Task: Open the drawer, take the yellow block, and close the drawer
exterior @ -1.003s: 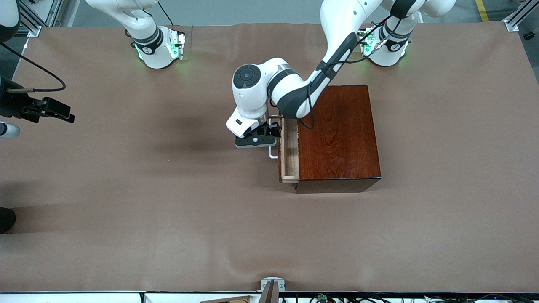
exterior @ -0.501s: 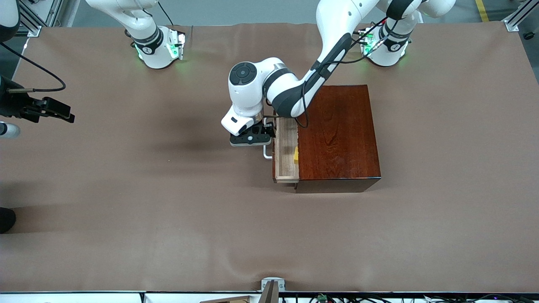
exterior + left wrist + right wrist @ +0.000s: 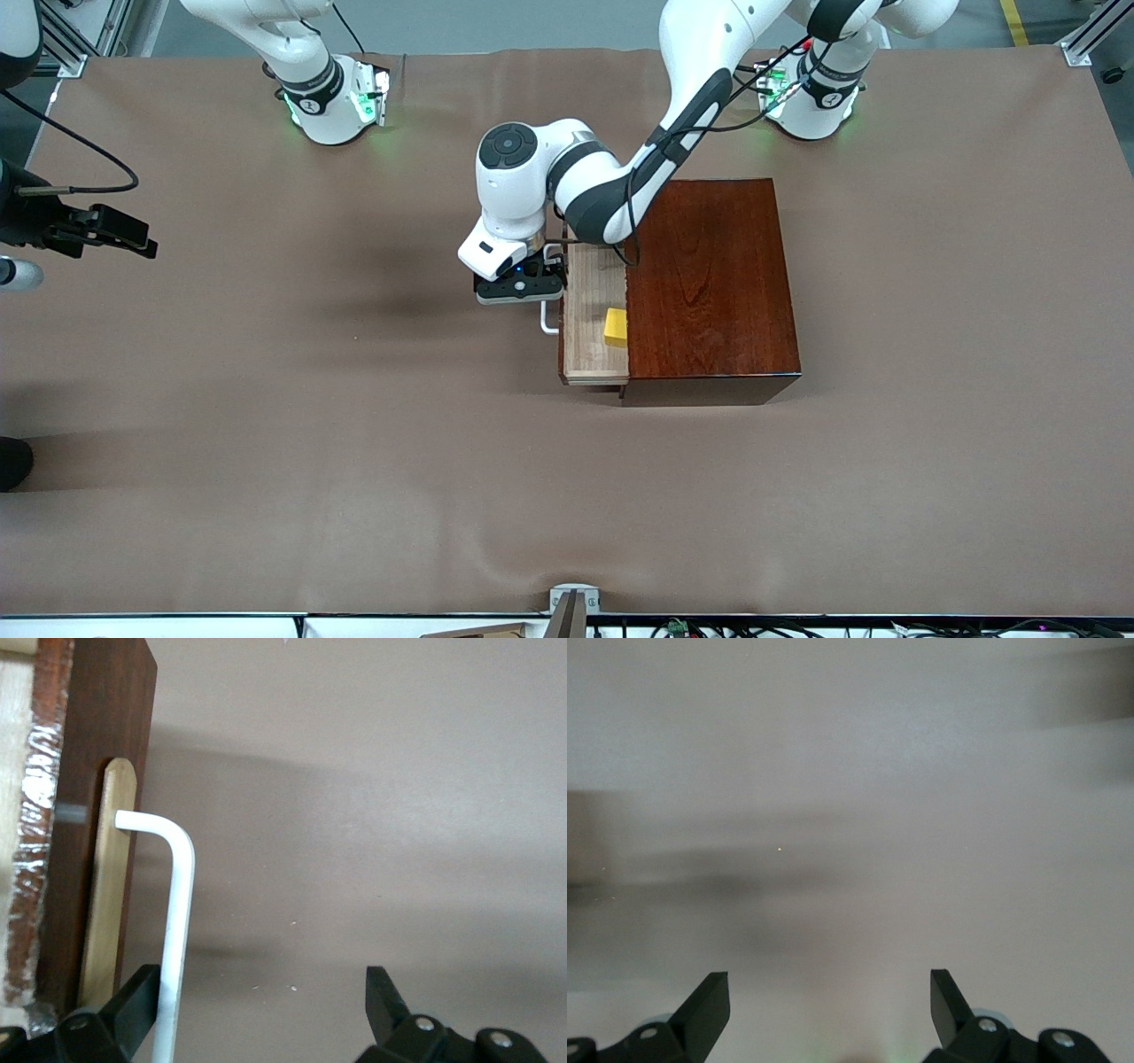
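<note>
1. Inside the partly pulled-out drawer (image 3: 592, 328), the yellow block (image 3: 616, 327) is seen resting on the tray floor, just beside the edge of the dark wooden box (image 3: 713, 283), on the side nearer the front camera.
2. At the white handle (image 3: 549, 317), the left pincer (image 3: 519, 291) is set wide open, one finger (image 3: 133, 1005) hooked against the bar (image 3: 173, 939); nothing is clamped, so the tray is judged to be drawn by hooking.
3. The block is not yet fully exposed; the box top is judged to hinder a straight descent.
4. Near the counter (image 3: 266, 425) edge toward its own end, the right pincer (image 3: 828, 1014) waits, spread open and empty.
</note>
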